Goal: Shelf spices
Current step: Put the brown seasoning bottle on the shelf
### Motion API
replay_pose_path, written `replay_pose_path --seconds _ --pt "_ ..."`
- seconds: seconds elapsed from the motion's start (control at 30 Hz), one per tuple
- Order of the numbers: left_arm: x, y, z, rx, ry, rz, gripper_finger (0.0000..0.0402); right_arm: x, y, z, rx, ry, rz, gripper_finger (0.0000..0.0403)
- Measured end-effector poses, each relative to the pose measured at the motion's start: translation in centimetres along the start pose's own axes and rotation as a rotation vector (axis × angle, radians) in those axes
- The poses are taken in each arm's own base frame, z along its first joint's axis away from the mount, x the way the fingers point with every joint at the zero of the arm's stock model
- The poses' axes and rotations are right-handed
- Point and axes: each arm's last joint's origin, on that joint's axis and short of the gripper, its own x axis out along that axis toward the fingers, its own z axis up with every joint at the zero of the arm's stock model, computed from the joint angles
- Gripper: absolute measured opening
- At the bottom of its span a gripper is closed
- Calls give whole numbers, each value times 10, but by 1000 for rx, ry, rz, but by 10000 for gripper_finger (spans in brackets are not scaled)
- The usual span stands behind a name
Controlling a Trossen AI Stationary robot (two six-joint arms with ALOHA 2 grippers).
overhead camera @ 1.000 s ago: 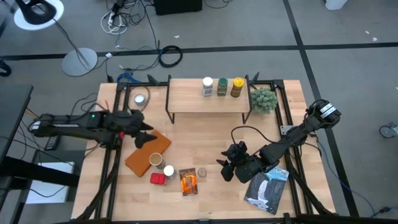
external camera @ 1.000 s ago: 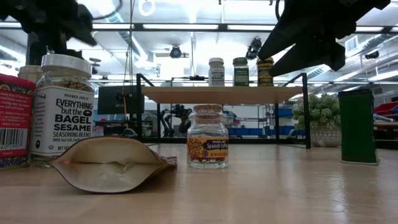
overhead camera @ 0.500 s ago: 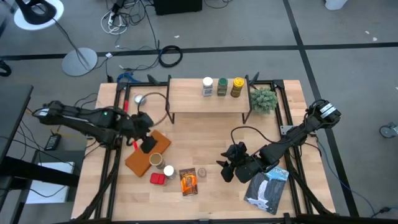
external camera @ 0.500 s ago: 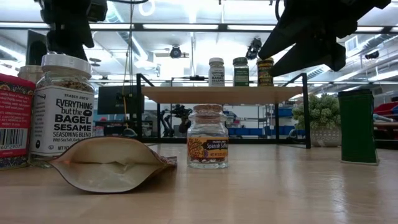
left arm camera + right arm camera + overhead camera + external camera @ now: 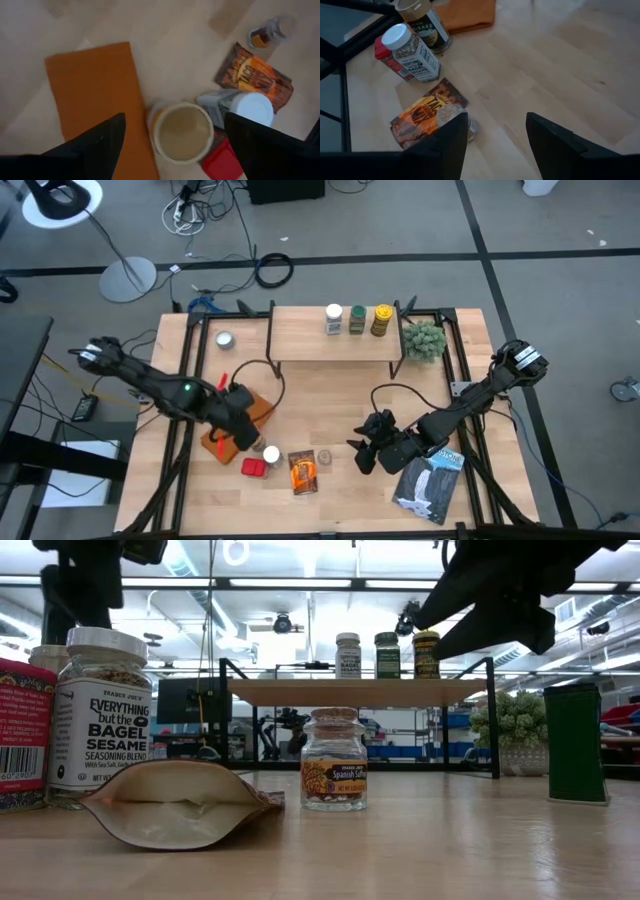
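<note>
My left gripper point(image 5: 243, 436) hangs open, pointing down over the tan cylinder point(image 5: 182, 132), its fingers wide on either side and above the cylinder's open top. The cylinder stands at the edge of the flat brown slab point(image 5: 95, 95). Beside it stand a white-lidded jar point(image 5: 250, 107) and a red tin point(image 5: 222, 161); an orange packet point(image 5: 257, 77) lies flat near a small cork-topped jar point(image 5: 272, 32). My right gripper point(image 5: 365, 452) waits open above the table right of the small jar point(image 5: 455, 117). The shelf point(image 5: 330, 342) carries three jars point(image 5: 357, 320) on its top board.
A small silver tin point(image 5: 224, 338) sits at the far left and a green plant point(image 5: 424, 340) right of the shelf. A blue-and-white printed packet point(image 5: 430, 485) lies under the right arm. A dark green box point(image 5: 573, 743) stands on the low view's right.
My left gripper has moved a little toward the near edge, over the brown slab, turning to point steeply down, and now stands over the tan cylinder. It has stayed open.
</note>
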Motion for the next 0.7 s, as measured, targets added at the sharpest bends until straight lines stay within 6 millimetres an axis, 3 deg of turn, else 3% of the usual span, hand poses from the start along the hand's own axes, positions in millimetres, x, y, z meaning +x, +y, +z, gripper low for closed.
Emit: replay_pose_path --seconds 0.37,0.7 --pt "22 -20 -13 17 64 66 344 0 1 0 9 2 14 197" --pt "25 -22 -14 -22 71 69 344 0 2 0 5 12 27 196"
